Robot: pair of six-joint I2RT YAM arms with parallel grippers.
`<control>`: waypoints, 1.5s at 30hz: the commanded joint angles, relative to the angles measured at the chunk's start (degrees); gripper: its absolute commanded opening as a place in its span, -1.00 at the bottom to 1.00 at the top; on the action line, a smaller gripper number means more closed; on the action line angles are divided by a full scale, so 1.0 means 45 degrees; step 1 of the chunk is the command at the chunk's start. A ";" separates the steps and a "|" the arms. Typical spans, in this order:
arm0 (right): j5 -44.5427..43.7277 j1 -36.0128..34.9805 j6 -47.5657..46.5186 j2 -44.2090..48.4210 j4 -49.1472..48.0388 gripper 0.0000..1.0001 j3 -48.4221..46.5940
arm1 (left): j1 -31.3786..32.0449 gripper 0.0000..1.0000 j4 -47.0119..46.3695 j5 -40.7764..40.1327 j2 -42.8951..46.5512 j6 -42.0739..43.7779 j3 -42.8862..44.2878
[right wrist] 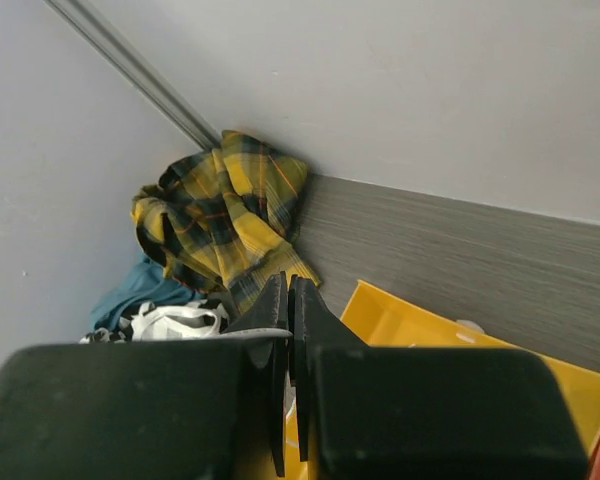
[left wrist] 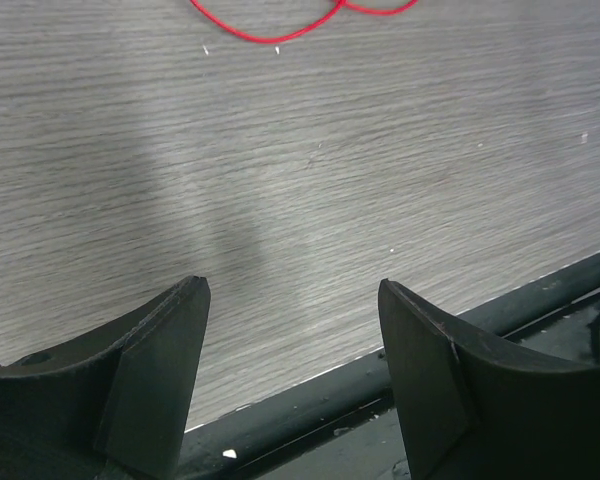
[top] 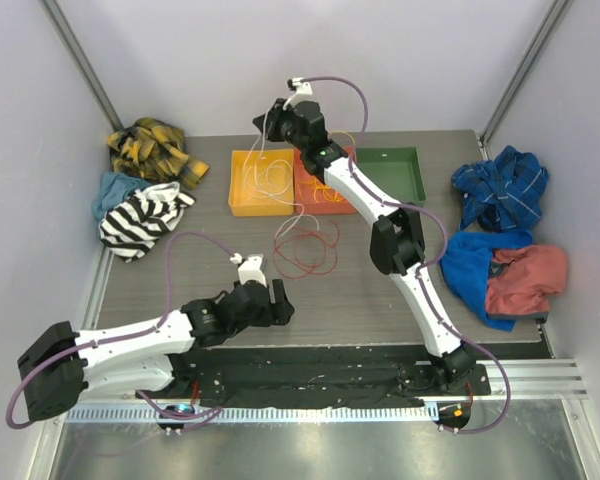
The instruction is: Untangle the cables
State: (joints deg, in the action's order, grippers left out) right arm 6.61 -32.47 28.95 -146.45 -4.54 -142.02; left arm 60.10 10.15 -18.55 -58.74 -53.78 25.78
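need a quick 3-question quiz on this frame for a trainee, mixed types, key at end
1. True or false: the left gripper is clamped on the red cable.
2. Which tray is farthest right in the top view? A yellow, B orange, C green.
3. Fill in: the right gripper is shut on a thin ___ cable.
Key: 1 false, the left gripper is open over the table, red cable apart. 2 C, green tray. 3 white cable.

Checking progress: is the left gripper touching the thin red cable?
Apart. Left wrist view shows bare grey table between the open left gripper and thin red cable.
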 commanded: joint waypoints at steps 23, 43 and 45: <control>-0.6798 -0.0793 -0.2508 0.3224 0.3060 0.83 0.3912 | -0.0015 0.44 0.2585 -0.1949 0.2622 -0.0393 0.0928; -0.5552 -0.0792 0.0282 1.2926 -0.0845 0.80 1.4301 | -0.4579 0.74 0.2006 -0.3600 -0.0848 0.2985 0.5814; -0.5493 -0.0812 0.0538 1.3848 -0.1042 0.77 1.5440 | -0.4858 0.72 0.0508 -0.3243 -0.2095 0.3316 0.5697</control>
State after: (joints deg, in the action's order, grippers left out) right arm -19.14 -35.83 26.33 -92.27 -5.10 -82.11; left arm 42.09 23.00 -38.13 -60.16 -42.81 51.00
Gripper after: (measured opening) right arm 0.894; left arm 0.872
